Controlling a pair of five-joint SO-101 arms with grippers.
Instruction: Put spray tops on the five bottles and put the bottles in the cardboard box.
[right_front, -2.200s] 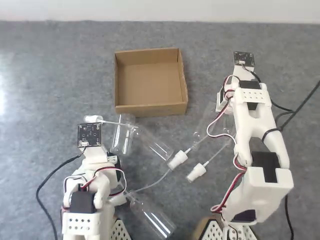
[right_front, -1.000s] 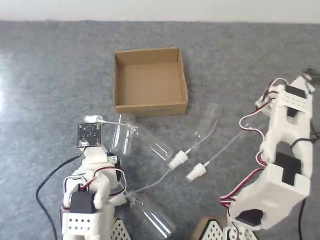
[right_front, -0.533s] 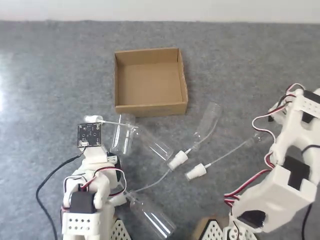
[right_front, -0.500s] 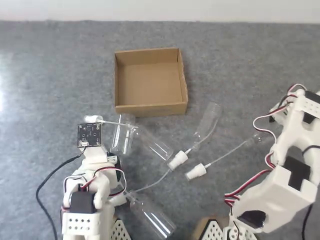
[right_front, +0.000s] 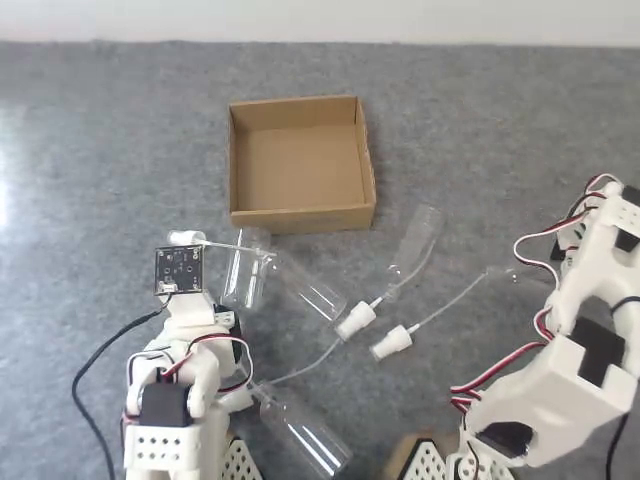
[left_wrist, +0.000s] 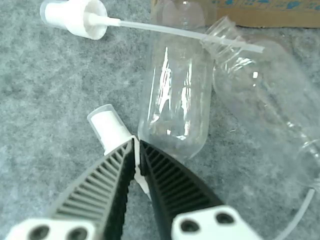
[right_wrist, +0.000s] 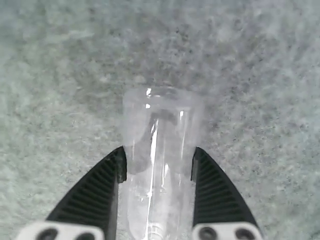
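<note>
Our right gripper (right_wrist: 158, 152) is clamped on a clear bottle (right_wrist: 160, 120) w/ a dip tube inside, prob to steady it for capping. Meanwhile our left gripper (left_wrist: 136, 142) is pinched tight on a spray top (left_wrist: 106, 122), just beside another bottle (left_wrist: 175, 100). Cardboard box (right_front: 300, 216): none in yet.

The open brown box (right_front: 300, 217) sits upper centre. Just below it two clear bottles lie touching, one (right_front: 243, 272) with its neck toward the box, one (right_front: 308, 287) slanting lower right. A white top (right_front: 184, 239) rests its tube across their necks. A slim bottle (right_front: 416, 238) slants right of the box, with a second top (right_front: 354, 321) off its mouth. A third top (right_front: 391, 346) lies alongside, its tube running to a fifth bottle (right_wrist: 160, 145) clamped between the right fingers (right_wrist: 102, 192). The left fingers (left_wrist: 112, 175) pinch a fourth top (left_wrist: 106, 123). A fourth bottle (right_front: 300, 435) lies bottom centre.
</note>
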